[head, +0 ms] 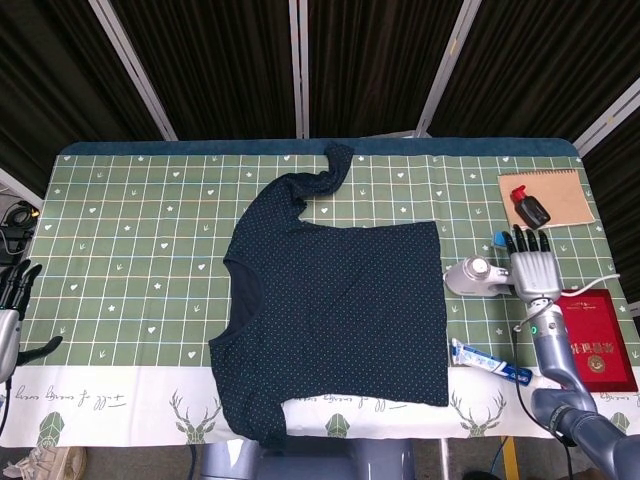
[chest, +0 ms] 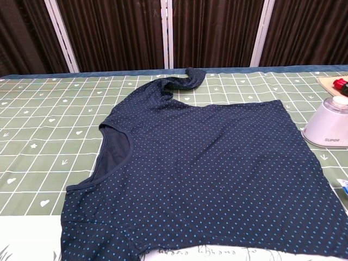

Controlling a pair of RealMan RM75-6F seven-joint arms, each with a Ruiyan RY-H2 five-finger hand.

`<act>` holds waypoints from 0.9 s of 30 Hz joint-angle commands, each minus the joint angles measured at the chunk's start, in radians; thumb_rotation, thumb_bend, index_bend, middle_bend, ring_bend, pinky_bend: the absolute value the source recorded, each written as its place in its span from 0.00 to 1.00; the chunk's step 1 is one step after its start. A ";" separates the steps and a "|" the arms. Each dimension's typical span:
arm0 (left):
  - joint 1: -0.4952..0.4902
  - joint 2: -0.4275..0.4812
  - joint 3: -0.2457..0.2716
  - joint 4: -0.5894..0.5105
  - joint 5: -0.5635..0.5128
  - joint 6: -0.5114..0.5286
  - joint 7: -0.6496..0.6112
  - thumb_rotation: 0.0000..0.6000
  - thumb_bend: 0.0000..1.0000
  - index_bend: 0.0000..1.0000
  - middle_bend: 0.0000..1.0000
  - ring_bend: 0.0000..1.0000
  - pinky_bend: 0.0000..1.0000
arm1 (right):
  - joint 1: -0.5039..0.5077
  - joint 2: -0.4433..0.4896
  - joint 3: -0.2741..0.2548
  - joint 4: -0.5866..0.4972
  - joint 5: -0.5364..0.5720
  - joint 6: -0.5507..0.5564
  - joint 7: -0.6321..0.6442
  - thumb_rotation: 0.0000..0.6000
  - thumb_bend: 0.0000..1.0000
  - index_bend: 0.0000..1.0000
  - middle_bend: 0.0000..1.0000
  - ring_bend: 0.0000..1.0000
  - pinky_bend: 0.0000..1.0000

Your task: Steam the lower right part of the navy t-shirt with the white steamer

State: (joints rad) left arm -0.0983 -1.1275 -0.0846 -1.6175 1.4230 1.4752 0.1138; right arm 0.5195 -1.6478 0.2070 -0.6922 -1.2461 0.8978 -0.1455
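Observation:
The navy dotted t-shirt [head: 345,310] [chest: 206,174] lies flat in the middle of the table, neck to the left, hem to the right. The white steamer [head: 473,277] [chest: 329,129] rests on the cloth just off the hem's right edge. In the head view my right hand [head: 529,271] sits directly right of the steamer, fingers straight and apart, at or touching its handle end; contact is unclear. My left hand [head: 12,300] hangs at the table's left edge, fingers spread, holding nothing. The chest view shows neither hand.
A toothpaste tube [head: 490,361] lies near the front right edge. A red booklet [head: 598,341] sits by my right forearm. A tan notepad [head: 548,196] with a small black and red item [head: 529,208] lies at the far right.

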 commanded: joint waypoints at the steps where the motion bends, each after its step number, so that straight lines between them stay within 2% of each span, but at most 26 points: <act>1: 0.000 0.000 0.000 0.000 -0.001 0.000 0.000 1.00 0.00 0.00 0.00 0.00 0.00 | 0.011 -0.013 0.003 0.022 0.005 -0.015 0.013 1.00 0.58 0.00 0.06 0.02 0.04; 4: -0.001 -0.001 0.000 0.001 -0.002 0.000 0.001 1.00 0.00 0.00 0.00 0.00 0.00 | 0.021 -0.029 0.003 0.053 0.004 -0.024 0.035 1.00 0.62 0.08 0.22 0.15 0.11; 5: -0.001 -0.001 0.000 0.001 -0.003 0.000 0.002 1.00 0.00 0.00 0.00 0.00 0.00 | 0.024 -0.034 0.002 0.062 0.003 -0.031 0.046 1.00 0.63 0.15 0.30 0.23 0.16; 7: -0.001 -0.001 -0.001 0.001 -0.005 -0.001 0.002 1.00 0.00 0.00 0.00 0.00 0.00 | 0.029 -0.038 0.006 0.071 0.007 -0.041 0.060 1.00 0.64 0.32 0.45 0.37 0.28; 9: -0.001 -0.001 0.000 0.003 -0.004 -0.001 0.001 1.00 0.00 0.00 0.00 0.00 0.00 | 0.033 -0.043 0.006 0.086 0.003 -0.035 0.069 1.00 0.66 0.51 0.60 0.50 0.47; 11: -0.002 -0.001 0.000 0.003 -0.005 -0.002 -0.002 1.00 0.00 0.00 0.00 0.00 0.00 | 0.036 -0.043 0.004 0.092 -0.004 -0.036 0.095 1.00 0.69 0.63 0.67 0.58 0.64; 13: -0.002 -0.001 0.001 0.005 -0.006 -0.004 -0.003 1.00 0.00 0.00 0.00 0.00 0.00 | 0.039 -0.030 -0.013 0.091 -0.031 -0.037 0.142 1.00 0.72 0.71 0.70 0.63 0.76; 15: -0.003 -0.001 0.001 0.005 -0.007 -0.006 -0.004 1.00 0.00 0.00 0.00 0.00 0.00 | 0.040 -0.008 -0.031 0.081 -0.061 -0.040 0.205 1.00 0.74 0.78 0.70 0.66 0.83; 18: -0.004 -0.001 0.000 0.006 -0.008 -0.006 -0.008 1.00 0.00 0.00 0.00 0.00 0.00 | 0.032 0.012 -0.048 0.078 -0.110 0.014 0.331 1.00 0.78 0.85 0.70 0.69 0.90; 27: -0.002 0.000 -0.001 0.002 -0.007 0.000 -0.008 1.00 0.00 0.00 0.00 0.00 0.00 | 0.045 0.079 -0.089 0.063 -0.239 0.175 0.654 1.00 0.82 0.85 0.69 0.71 0.93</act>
State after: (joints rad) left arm -0.1010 -1.1282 -0.0851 -1.6157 1.4156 1.4750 0.1059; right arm 0.5564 -1.6052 0.1392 -0.6133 -1.4295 1.0091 0.4223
